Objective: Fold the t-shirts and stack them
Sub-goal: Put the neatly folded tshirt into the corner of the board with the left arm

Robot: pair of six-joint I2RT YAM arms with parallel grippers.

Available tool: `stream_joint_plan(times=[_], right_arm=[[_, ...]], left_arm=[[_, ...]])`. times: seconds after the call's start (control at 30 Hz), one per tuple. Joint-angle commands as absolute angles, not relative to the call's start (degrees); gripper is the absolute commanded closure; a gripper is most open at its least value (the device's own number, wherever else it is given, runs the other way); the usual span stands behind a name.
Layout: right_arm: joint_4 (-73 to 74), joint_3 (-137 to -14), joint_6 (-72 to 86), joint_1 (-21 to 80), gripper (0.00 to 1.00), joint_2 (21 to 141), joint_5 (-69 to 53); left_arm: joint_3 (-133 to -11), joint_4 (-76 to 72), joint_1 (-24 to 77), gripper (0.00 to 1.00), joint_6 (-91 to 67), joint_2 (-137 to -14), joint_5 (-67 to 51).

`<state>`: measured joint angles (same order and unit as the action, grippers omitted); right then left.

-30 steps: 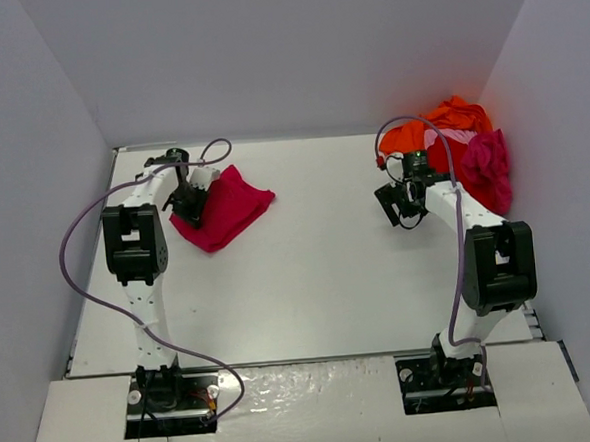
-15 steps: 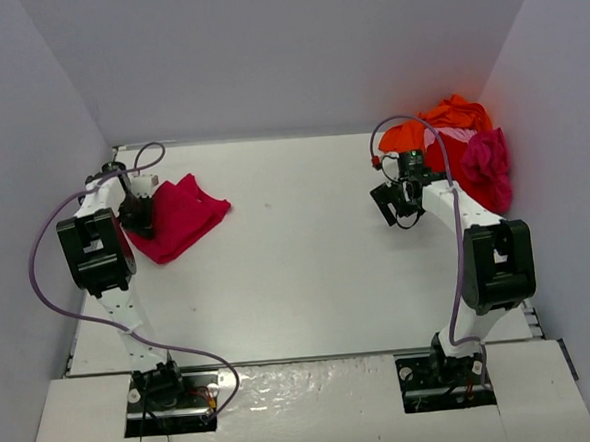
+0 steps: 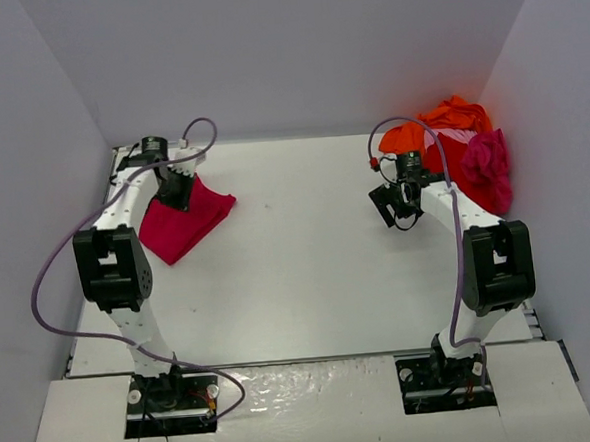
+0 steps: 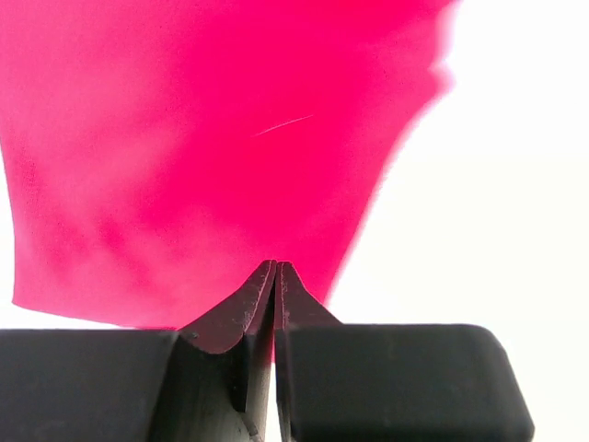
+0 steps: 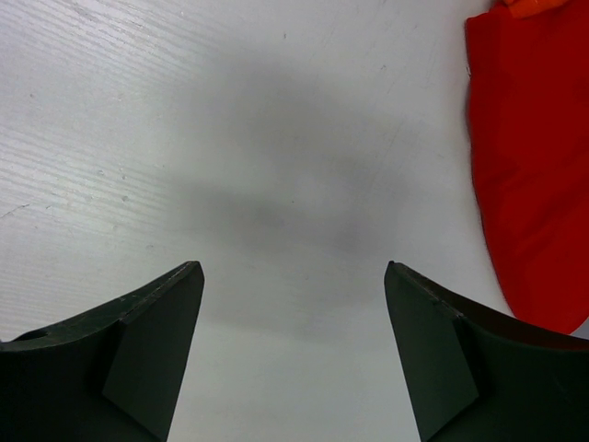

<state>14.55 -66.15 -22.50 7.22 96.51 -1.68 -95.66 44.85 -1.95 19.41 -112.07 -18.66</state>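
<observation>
A folded crimson t-shirt lies at the table's far left. My left gripper is shut and empty above its far part. In the left wrist view the cloth fills the frame beyond the shut left gripper. A loose pile of t-shirts sits in the far right corner: orange, red and magenta. My right gripper hangs open just left of that pile. In the right wrist view the right gripper holds nothing over bare table, and the red shirt's edge is at the right.
The white table is boxed in by grey walls on the left, back and right. The left arm's purple cable loops out by the left wall. A second cable runs along the right arm.
My left gripper swung out to the left wall and then back toward the far left corner, dragging and turning the crimson t-shirt with it. The right arm barely moved.
</observation>
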Motion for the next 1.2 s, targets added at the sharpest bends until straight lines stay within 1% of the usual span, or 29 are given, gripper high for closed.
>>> stream_joint_plan(times=[0.0, 0.03, 0.07, 0.13, 0.2, 0.23, 0.4, 0.53, 0.87, 0.97, 1.17], right_arm=[[14.15, -66.74, -22.06, 7.56, 0.23, 93.72, -0.18], [14.15, -66.71, -22.06, 7.56, 0.23, 93.78, -0.18], [14.15, -66.71, -22.07, 7.56, 0.23, 93.78, -0.18], [14.24, -66.71, -22.15, 7.47, 0.23, 93.87, -0.18], [14.18, -66.77, -22.12, 7.56, 0.23, 93.78, -0.18], [14.15, -66.75, -22.17, 7.56, 0.23, 93.78, -0.18], [14.07, -66.43, -22.49, 7.47, 0.23, 94.17, -0.18], [13.97, -66.53, -22.67, 7.47, 0.23, 95.25, -0.18], [13.62, -66.09, -23.12, 7.47, 0.23, 96.5, 1.57], [13.54, -66.18, -23.16, 7.47, 0.23, 97.22, 1.72], [13.54, -66.18, -23.05, 7.47, 0.23, 97.41, 1.97]], left_arm=[[-98.8, 46.98, 7.72, 0.93, 23.19, -99.68, -22.73], [-99.4, 47.23, 8.62, 0.89, 23.48, -99.72, -22.85], [-99.96, 47.32, 9.05, 0.88, 23.67, -99.93, -22.85], [-101.49, 49.78, 9.05, 0.88, 24.68, -102.07, -22.51], [-104.11, 52.45, 8.56, 0.98, 27.14, -107.19, -21.51], [-104.52, 53.38, 8.14, 1.0, 27.83, -108.87, -21.38], [-102.39, 51.11, 7.13, 1.0, 30.0, -112.3, -19.68], [-103.77, 52.34, 7.21, 1.0, 32.19, -115.8, -20.11], [-109.07, 56.16, 7.56, 1.0, 34.8, -122.0, -24.17], [-113.11, 61.41, 7.87, 1.0, 36.67, -126.24, -25.6], [-117.16, 63.07, 7.47, 1.0, 36.6, -132.66, -25.86]])
